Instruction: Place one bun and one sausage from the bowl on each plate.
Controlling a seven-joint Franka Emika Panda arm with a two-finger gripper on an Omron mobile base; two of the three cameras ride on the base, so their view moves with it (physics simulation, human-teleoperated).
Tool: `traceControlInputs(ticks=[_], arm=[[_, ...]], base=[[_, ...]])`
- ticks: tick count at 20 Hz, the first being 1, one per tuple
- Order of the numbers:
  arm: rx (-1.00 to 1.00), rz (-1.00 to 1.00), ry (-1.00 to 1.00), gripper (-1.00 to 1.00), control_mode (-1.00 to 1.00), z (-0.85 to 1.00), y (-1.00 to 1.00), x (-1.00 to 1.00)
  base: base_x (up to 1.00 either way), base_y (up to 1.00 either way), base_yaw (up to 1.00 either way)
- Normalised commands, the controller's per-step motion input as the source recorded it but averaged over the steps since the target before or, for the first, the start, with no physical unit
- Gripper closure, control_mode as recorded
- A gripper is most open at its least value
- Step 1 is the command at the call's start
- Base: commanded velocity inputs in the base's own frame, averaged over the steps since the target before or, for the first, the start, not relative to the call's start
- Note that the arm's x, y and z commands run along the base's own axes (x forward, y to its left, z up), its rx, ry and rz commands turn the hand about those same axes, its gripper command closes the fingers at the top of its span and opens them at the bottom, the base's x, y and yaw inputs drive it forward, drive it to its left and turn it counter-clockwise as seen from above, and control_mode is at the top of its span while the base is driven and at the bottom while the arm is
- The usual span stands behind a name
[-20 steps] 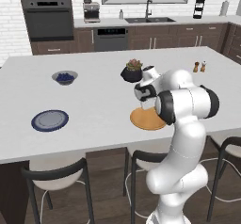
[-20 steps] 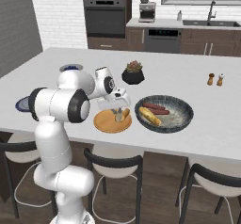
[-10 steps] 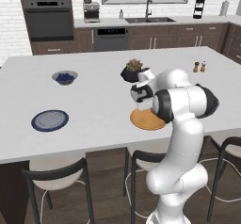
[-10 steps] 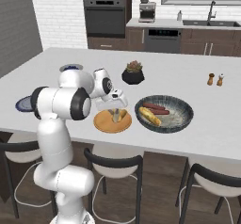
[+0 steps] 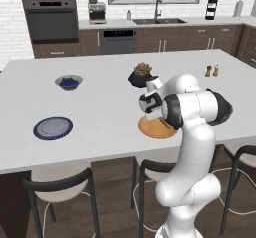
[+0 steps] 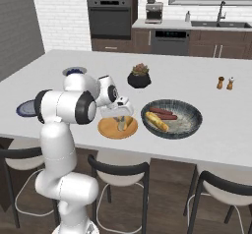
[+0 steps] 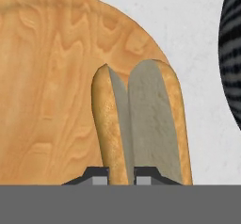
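Observation:
My gripper (image 6: 120, 124) is shut on a split bun (image 6: 127, 124), low over the orange plate (image 6: 109, 130). In the hand view the fingertips (image 7: 99, 178) pinch the bun's (image 7: 141, 124) near end, and it points across the plate (image 7: 47, 77) near the rim on the bowl's side. I cannot tell whether the bun touches the plate. The wide dark bowl (image 6: 195, 118) right of the plate holds another bun (image 6: 155, 122) and sausages (image 6: 162, 113). The blue plate (image 5: 53, 127) lies bare at the counter's left. In the left base view my arm hides part of the orange plate (image 5: 154, 130).
A black plant pot (image 6: 140, 77) stands behind the orange plate. A small blue-filled bowl (image 5: 68, 82) sits far left. Salt and pepper shakers (image 6: 225, 83) stand far right. Stools line the counter's near edge. The bowl's striped wall (image 7: 231, 53) is close on the right of the hand view.
The hand with the bun has sunk slightly toward the orange plate. Nothing else has moved.

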Motion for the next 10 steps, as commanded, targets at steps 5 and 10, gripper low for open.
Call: traceControlInputs(ticks=[5,10], arm=[[0.00,0.00,0.00,1.00,-1.00,0.00,0.00,0.00],[0.00,0.00,0.00,-1.00,-1.00,0.00,0.00,0.00]], base=[[0.00,0.00,0.00],[0.00,0.00,0.00]])
